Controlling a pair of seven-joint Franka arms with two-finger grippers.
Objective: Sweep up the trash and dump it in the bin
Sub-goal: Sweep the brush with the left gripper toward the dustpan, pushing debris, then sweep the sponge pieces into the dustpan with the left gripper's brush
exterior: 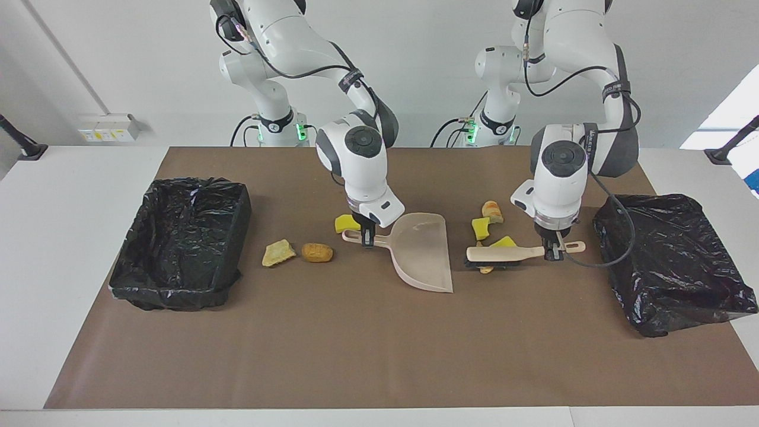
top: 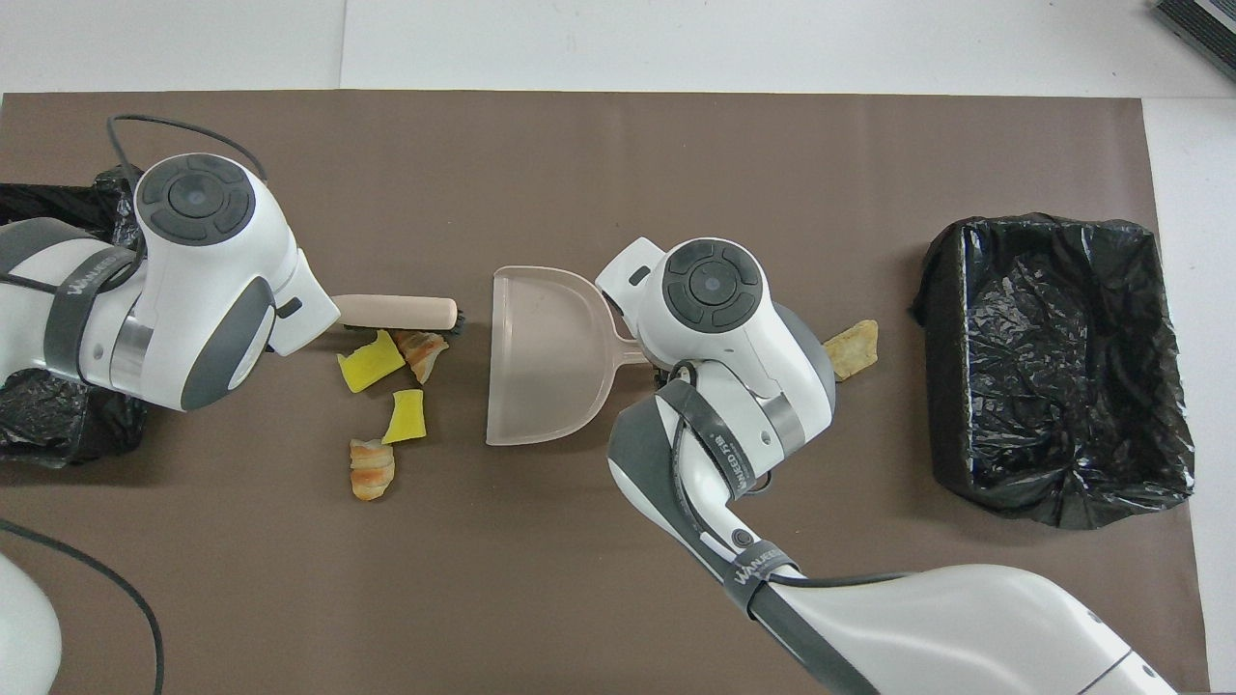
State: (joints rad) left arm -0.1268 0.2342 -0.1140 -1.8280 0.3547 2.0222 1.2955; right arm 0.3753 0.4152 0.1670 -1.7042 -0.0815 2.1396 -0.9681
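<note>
My right gripper point(exterior: 367, 238) is shut on the handle of the beige dustpan point(exterior: 424, 252) point(top: 541, 357), whose mouth faces the left arm's end of the table. My left gripper point(exterior: 554, 252) is shut on the handle of the brush point(exterior: 504, 254) point(top: 396, 311). Trash lies just nearer to the robots than the brush: a yellow sponge chunk point(top: 370, 361), a croissant piece point(top: 422, 349) against the bristles, another yellow chunk point(top: 406, 417) and a second croissant piece point(top: 372, 468). Toward the right arm's end lie a yellow chunk point(exterior: 345, 223), a brown nugget point(exterior: 316, 252) and a tan wedge point(exterior: 278, 253).
A black-lined bin point(exterior: 184, 243) point(top: 1057, 367) stands at the right arm's end of the brown mat. Another black-lined bin point(exterior: 670, 261) stands at the left arm's end, close beside the left gripper. A cable hangs from the left wrist.
</note>
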